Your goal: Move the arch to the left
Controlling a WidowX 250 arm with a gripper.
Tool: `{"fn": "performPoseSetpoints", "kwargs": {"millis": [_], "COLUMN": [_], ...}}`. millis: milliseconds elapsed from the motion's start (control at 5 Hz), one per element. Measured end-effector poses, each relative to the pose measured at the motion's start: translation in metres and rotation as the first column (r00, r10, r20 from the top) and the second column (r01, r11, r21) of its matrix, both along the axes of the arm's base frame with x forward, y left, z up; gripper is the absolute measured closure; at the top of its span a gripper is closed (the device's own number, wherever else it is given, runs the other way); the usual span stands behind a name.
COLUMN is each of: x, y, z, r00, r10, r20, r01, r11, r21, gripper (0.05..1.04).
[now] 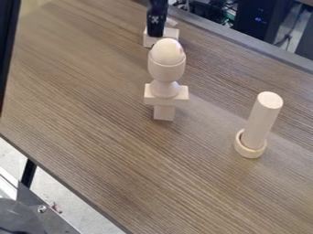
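At the top of the view, left of centre, one black gripper (156,33) is hanging downward, its lower end overlapping a pale wooden block (173,35). Grip: whether it is opening wide, closing or holding the block, one cannot tell.

Pale wooden block, one: lying on the brown wood-grain table (92,114) near the far edge, its middle hiding behind the gripper and its two ends showing on either side. It is possibly forming the arch; its full outline cannot be read.

Stacked wooden pieces, one group, standing upright just nearer the camera than that block. Listed from the bottom: a narrow block (164,113); a wider flat block (176,95), lying crosswise on it and projecting at both sides; a cup (166,71) with a narrow stem, standing on the flat block; a pale egg-shaped piece (167,51), sitting in the cup with its rounded top rising above the rim.

Wooden cylinder (264,114), one: standing on end at the right of the table, well apart from the stack, its top leaning rightward in the view. Its foot is resting inside a wooden ring (250,152).

Surroundings: dark equipment (256,19) with small blue lights is standing beyond the far edge; a black post (6,45) is running down the left border; a metal plate (27,210) bearing a screw is occupying the lower left corner.
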State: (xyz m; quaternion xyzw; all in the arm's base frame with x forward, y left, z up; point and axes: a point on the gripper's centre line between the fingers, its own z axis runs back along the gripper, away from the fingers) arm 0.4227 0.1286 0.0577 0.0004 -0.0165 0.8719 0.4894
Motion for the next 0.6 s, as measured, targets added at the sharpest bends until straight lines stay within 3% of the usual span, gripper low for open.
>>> {"fn": "performPoseSetpoints", "kwargs": {"millis": [400,600], "x": [-0.02,-0.028], "y": [0.008,0.014], "z": [-0.022,-0.031], "r00": [0.996,0.992], "r10": [0.053,0.094], "r20": [-0.065,-0.084], "r01": [-0.053,-0.093], "r11": [0.999,0.996], "r21": [0.003,0.016], "gripper": [0.135,0.395]}}
